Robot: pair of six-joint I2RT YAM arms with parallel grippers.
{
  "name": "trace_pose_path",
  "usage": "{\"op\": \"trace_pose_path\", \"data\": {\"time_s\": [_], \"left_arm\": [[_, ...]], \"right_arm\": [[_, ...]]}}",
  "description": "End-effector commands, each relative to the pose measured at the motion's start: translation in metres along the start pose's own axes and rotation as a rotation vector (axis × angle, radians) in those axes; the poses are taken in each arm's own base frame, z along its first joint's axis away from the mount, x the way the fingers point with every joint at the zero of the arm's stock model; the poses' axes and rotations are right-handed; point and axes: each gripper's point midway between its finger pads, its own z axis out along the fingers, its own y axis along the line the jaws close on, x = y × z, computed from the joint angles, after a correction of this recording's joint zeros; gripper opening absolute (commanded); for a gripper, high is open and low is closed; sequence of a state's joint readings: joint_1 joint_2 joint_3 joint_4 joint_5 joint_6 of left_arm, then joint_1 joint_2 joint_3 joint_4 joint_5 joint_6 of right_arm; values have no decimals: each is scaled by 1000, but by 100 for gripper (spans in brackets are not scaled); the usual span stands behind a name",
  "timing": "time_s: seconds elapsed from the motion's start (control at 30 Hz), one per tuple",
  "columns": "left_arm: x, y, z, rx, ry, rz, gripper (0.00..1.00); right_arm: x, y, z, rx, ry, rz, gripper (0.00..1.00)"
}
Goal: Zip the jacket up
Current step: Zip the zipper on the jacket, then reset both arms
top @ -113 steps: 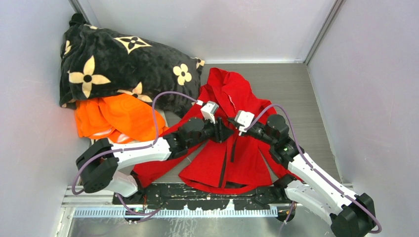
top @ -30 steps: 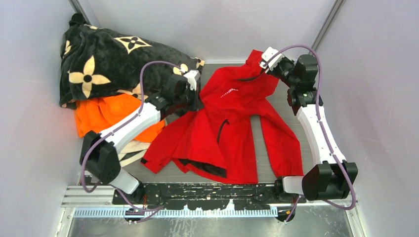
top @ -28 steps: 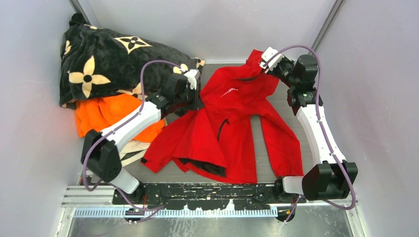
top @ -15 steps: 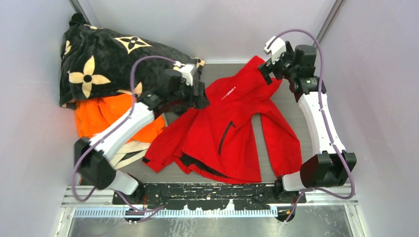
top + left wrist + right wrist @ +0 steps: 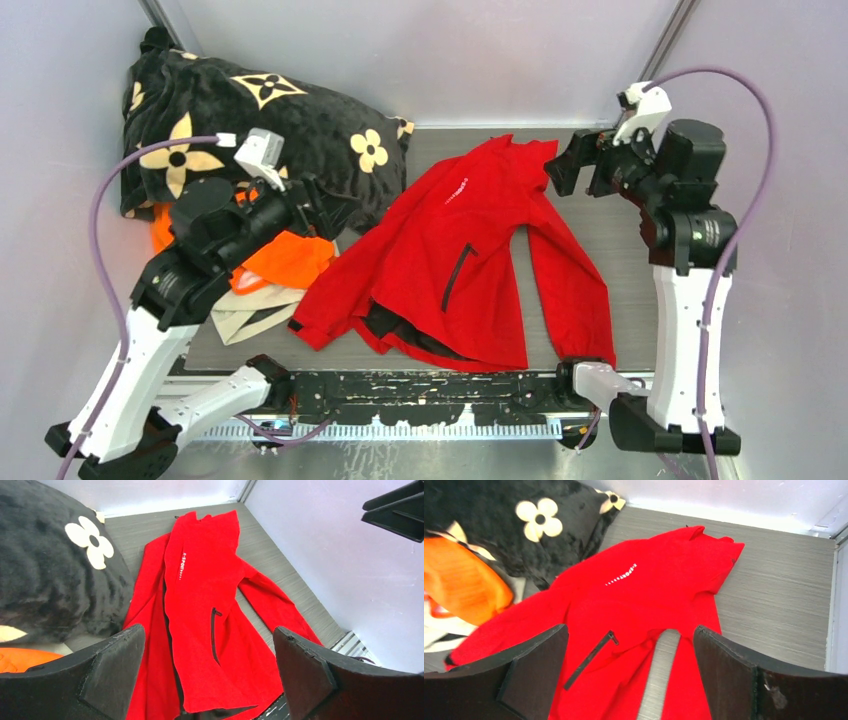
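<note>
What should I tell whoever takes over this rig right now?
Left gripper: open, empty, by the blanket.
Right gripper: open, empty, near the collar end of the jacket.
Jacket: spread on the table, logo side up, dark lining showing at the hem.
Done: jacket laid out; front looks unzipped.
Left: find both zipper ends, join them, pull the slider up.

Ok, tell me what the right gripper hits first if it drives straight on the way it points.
Most likely the left gripper or the blanket; the jacket lies below its path, though depth is unclear.
</note>
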State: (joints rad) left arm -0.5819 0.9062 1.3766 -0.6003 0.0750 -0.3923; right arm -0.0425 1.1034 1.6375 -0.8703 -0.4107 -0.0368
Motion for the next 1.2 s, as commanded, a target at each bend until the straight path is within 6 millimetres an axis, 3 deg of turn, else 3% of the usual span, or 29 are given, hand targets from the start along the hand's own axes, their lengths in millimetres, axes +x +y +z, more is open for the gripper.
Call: {"op": "trace_pose_path", "data": {"time_s": [0.0,0.2,0.47,0.7,1.17], "left_arm": [[-14,-4,-32,-16,-20,-18,99],[-32,-5,-50,-36,-48,13,100],[-54,-14,-41,-29,-54,5,100],[-64,-19,-53,2,-125,19,100],[-61,-31,-62,72,-126,23,99]], "right_arm": [[-30,16,-41,27,-105,145,100],[-56,1,-77,193,-253,266,100],[-69,6,-106,218,-360,264,100],[-76,7,-115,226,-397,268,100],[-72,10,-127,240,-433,244,100]]}}
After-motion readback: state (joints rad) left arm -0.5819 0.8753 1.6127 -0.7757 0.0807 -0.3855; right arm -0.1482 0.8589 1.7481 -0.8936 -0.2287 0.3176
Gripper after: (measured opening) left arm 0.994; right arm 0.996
